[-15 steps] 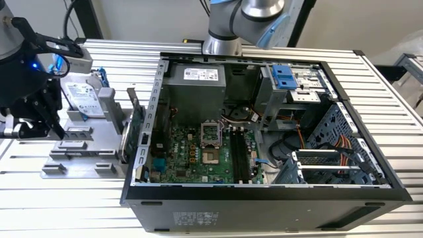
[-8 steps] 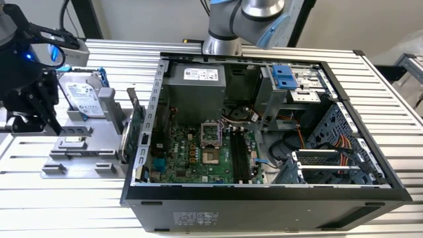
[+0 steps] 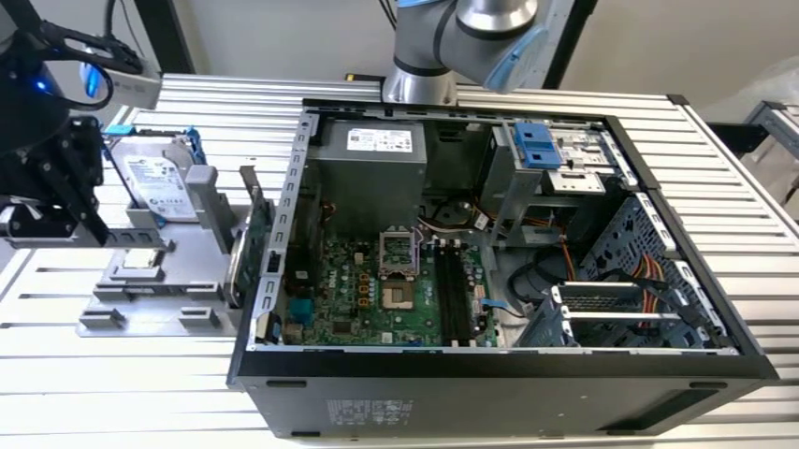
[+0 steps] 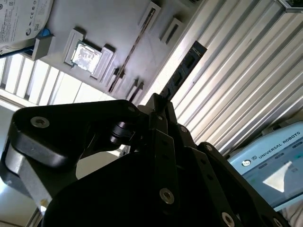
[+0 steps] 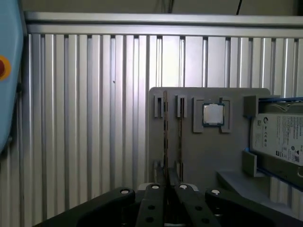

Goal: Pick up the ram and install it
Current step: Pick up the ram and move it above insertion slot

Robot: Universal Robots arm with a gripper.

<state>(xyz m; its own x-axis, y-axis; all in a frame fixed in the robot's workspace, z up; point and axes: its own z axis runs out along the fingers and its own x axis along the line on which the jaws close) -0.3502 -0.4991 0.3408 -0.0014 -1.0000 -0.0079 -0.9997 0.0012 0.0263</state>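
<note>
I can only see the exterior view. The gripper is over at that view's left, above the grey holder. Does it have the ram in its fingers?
Observer: Yes. In the second wrist view the gripper has its fingers shut on the ram, which sticks out past their tips.
Operator: Okay. Is there anything standing in the holder's narrow slots?
Observer: In the first wrist view, one thin board stands on edge in a slot of the grey holder.
</note>
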